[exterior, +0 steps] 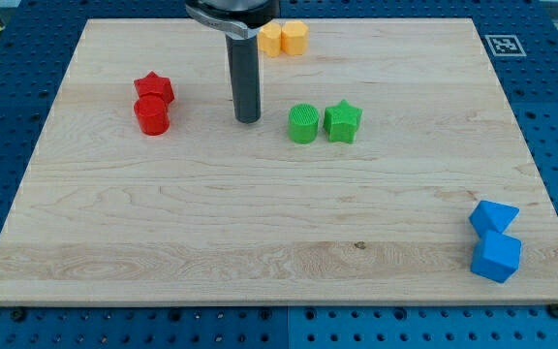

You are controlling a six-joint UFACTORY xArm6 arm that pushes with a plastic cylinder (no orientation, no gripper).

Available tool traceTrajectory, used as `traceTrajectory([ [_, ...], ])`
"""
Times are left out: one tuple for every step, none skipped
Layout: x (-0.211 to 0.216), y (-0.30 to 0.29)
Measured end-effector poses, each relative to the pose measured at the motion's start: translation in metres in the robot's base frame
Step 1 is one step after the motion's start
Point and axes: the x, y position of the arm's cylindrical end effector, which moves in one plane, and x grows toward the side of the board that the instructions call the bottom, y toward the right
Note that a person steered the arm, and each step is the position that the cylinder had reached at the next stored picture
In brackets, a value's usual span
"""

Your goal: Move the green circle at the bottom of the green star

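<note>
The green circle (pixel 303 124) stands on the wooden board, just left of the green star (pixel 342 121) with a small gap between them, near the middle of the view's upper half. My tip (pixel 248 119) rests on the board to the left of the green circle, about a block's width away from it and at about the same height in the view. The dark rod rises from there to the view's top.
A red star (pixel 153 88) and a red cylinder (pixel 151 115) sit together at the upper left. Two yellow blocks (pixel 284 39) lie at the top edge, behind the rod. Two blue blocks (pixel 495 242) sit at the lower right near the board's (pixel 163 252) edge.
</note>
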Motion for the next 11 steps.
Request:
traceTrajectory([
  [0.000,0.000],
  [0.000,0.003],
  [0.001,0.009],
  [0.001,0.009],
  [0.002,0.027],
  [0.002,0.050],
  [0.006,0.068],
  [0.017,0.079],
  [0.021,0.079],
  [0.028,0.081],
  [0.034,0.088],
])
